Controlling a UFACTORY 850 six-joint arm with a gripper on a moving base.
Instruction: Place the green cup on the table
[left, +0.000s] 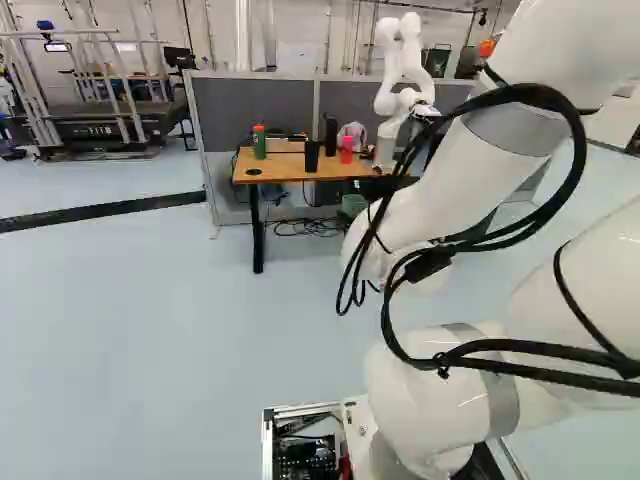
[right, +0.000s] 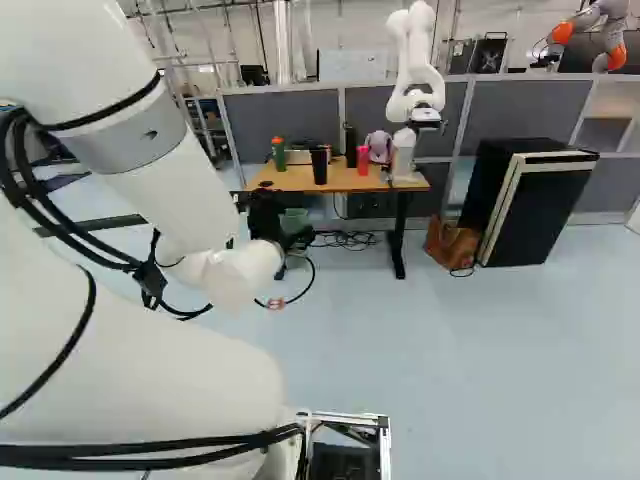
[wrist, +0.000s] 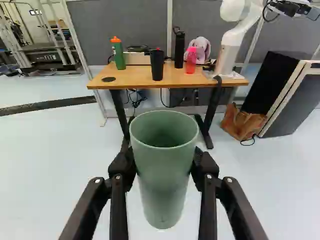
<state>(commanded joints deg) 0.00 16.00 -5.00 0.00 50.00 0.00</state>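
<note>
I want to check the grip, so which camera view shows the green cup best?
The wrist view: the green cup looks large there, held in the gripper, its rim and side plain to see. Both base views show it small and only partly: beside the arm in the left, by the dark gripper in the right.

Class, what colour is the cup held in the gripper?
The cup is a pale, greyish green; the wrist view shows it best.

Table with bottles, plush toy
</note>
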